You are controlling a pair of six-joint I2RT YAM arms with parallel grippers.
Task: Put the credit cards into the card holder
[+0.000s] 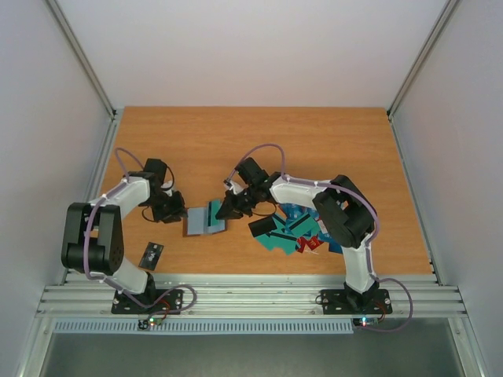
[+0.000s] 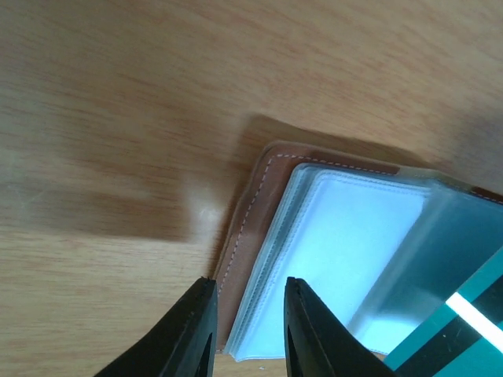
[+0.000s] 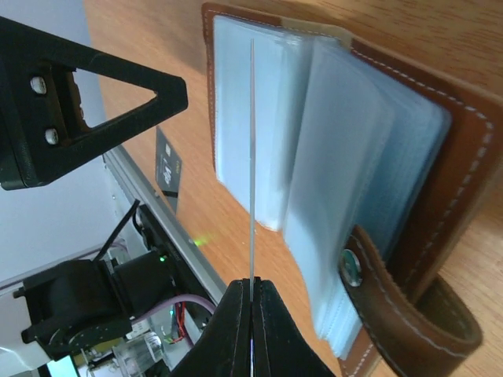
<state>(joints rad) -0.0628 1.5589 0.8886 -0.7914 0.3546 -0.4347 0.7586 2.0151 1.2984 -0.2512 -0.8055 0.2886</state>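
**A:** What do we see, starting from the left?

**B:** We look down on a wooden table with two robot arms bolted at its near edge. First comes the left arm. Near its base we count one dark card, lying flat and alone on the wood. It carries small pale marks that are too small for us to read.

**A:** And the left gripper?

**B:** The left gripper sits over the left side of the one card holder. Its two jaws stand apart, and the holder's stitched edge shows in the gap between them. We cannot tell whether the tips press on it.

**A:** How does the holder look, and where is it?

**B:** It lies open on the table between the two grippers, a little left of centre. The cover is brown and leather-like, with one line of pale stitching along the rim. Inside we see a stack of clear plastic sleeves, fanned apart. One brown strap with one round metal snap stud curls at one side.

**A:** What comes next?

**B:** The right gripper has its jaws pressed together on one teal card with a dark stripe. The card reaches over the open sleeves, but we cannot tell whether it sits in one.

**A:** And furthest right?

**B:** A loose pile of credit cards lies just beside the right arm. They are mostly teal, with some blue and red. They overlap too much for us to count.
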